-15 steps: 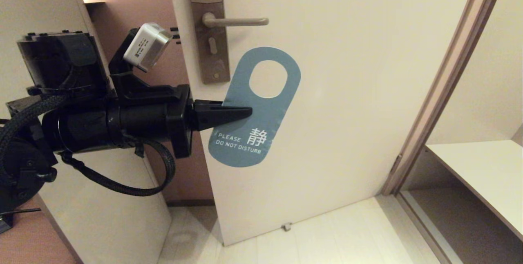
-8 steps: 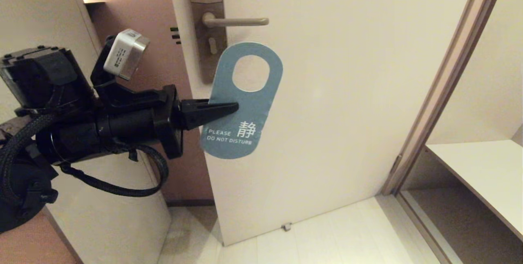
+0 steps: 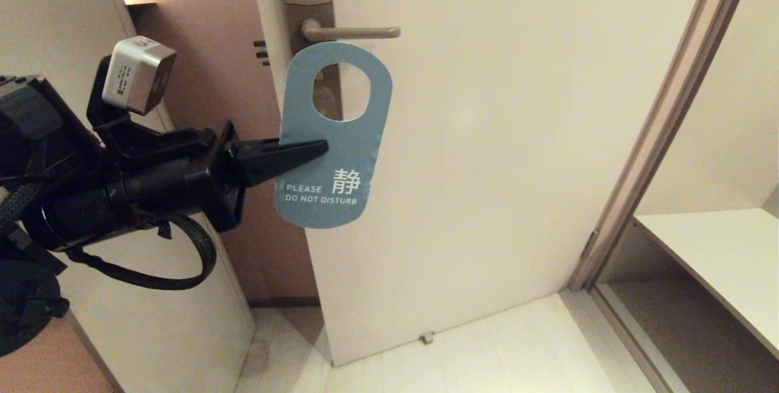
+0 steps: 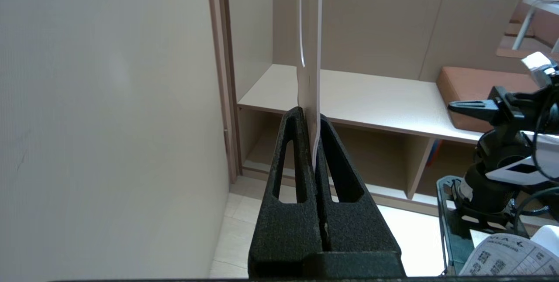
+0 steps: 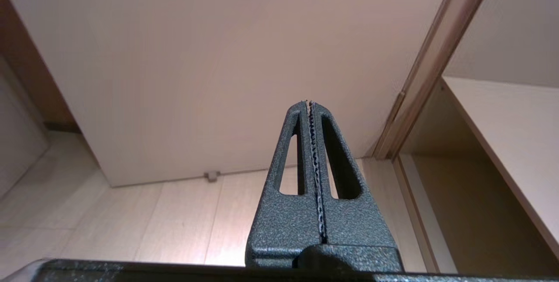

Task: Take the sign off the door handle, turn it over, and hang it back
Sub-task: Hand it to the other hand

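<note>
Plainly, sign [image 3: 333, 137] reads "PLEASE DO NOT DISTURB".

**Readable text: the sign's blue-grey face**

The sign [image 3: 331, 137] carries white lettering near its rounded lower end: "PLEASE" on one line, "DO NOT DISTURB" beneath it, and a large Chinese character, 静, just right of "PLEASE". In the left wrist view, a printed sheet [image 4: 502, 258] at the frame's corner shows rows of dark characters, probably Chinese, too small to read.
</note>
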{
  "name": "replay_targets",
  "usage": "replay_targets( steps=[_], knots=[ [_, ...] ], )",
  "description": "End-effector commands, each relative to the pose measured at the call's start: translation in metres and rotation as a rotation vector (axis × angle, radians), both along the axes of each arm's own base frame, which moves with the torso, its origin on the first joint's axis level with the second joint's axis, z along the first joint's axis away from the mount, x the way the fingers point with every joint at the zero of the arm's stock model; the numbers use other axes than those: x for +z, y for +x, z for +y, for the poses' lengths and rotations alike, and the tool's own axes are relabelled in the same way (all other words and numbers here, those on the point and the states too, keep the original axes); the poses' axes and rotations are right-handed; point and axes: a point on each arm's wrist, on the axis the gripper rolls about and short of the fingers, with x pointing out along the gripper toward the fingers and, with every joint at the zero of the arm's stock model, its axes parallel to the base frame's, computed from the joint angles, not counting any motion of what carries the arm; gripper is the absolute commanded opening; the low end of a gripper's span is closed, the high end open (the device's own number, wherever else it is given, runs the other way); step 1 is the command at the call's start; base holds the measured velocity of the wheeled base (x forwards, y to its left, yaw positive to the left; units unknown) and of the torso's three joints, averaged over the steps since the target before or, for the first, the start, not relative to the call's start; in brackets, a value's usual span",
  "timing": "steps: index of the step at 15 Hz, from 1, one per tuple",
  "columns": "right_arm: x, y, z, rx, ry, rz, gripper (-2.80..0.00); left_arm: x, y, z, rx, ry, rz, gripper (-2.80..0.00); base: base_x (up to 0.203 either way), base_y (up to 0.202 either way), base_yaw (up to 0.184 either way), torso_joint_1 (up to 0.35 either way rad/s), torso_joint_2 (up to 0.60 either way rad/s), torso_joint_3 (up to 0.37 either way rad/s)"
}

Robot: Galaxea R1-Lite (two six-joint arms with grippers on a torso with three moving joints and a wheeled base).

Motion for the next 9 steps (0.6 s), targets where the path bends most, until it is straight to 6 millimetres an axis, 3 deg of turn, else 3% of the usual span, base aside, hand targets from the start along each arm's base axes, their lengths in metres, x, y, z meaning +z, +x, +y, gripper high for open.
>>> replay_targets(
  steps=[1, 5, 9],
  knots=[
    [0.006, -0.003, 0.000, 0.005, -0.001, 0.000, -2.80, 0.001, -0.001, 0.002, 0.002, -0.002, -0.004, -2.80, 0.000, 0.000, 0.000, 0.000, 0.00, 0.000],
    [0.027, 0.004, 0.001, 0.044, 0.003, 0.063, -2.80, 0.000, -0.001, 0.002, 0.000, -0.004, 0.005, -2.80, 0.000, 0.000, 0.000, 0.000, 0.00, 0.000],
    [0.061, 0.041, 0.002, 0.089, 0.011, 0.130, -2.80, 0.000, 0.000, 0.002, -0.001, -0.010, 0.022, -2.80, 0.000, 0.000, 0.000, 0.000, 0.00, 0.000]
  ],
)
